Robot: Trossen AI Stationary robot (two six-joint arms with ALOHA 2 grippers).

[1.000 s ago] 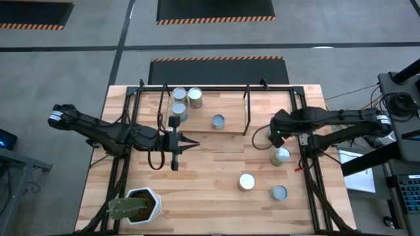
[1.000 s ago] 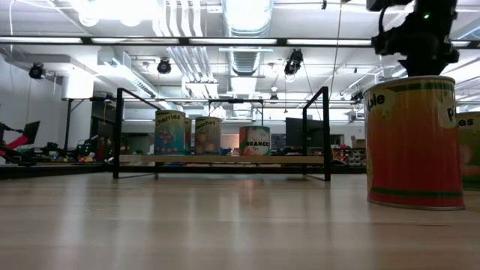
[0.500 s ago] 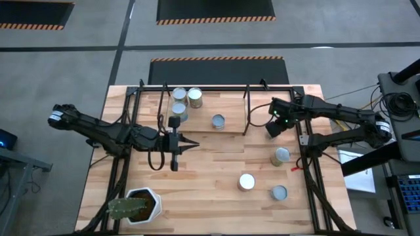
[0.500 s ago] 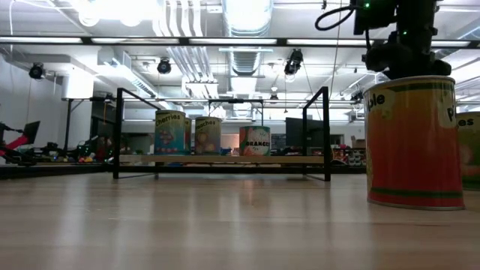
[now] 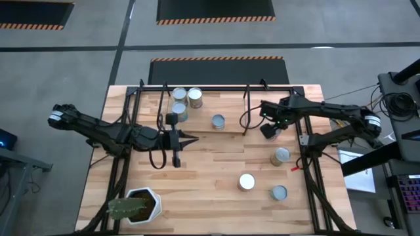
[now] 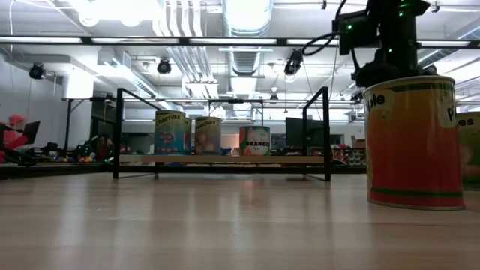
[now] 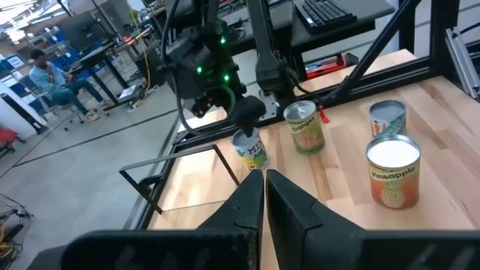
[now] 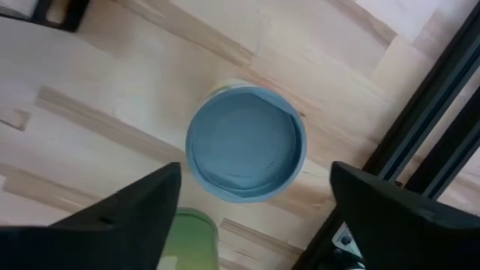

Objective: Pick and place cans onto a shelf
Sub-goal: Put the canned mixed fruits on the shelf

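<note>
The shelf [image 5: 230, 105] stands at the table's far middle with several cans on it, one of them near its front edge [image 5: 218, 121]. Three cans stand on the table at the right [image 5: 281, 155] [image 5: 246, 181] [image 5: 279, 192]. My right gripper [image 5: 268, 131] is open, pointing down over another can [image 8: 246, 142] with a greenish label [image 7: 251, 150]. Its fingers [image 8: 135, 217] stand on either side of the can's round top, with wood showing between. My left gripper [image 5: 187, 139] is shut and empty in front of the shelf.
A white hexagonal plant pot [image 5: 141, 204] stands at the near left corner. Black frame rods run along the table's left and right sides [image 5: 303, 144]. A pineapple can [image 6: 412, 142] fills the low view's right. Bare wood lies in the table's middle [image 5: 210, 164].
My right gripper has gone toward the table's left and far edge, away from the can by the right frame rod and closer to the shelf's right end.
</note>
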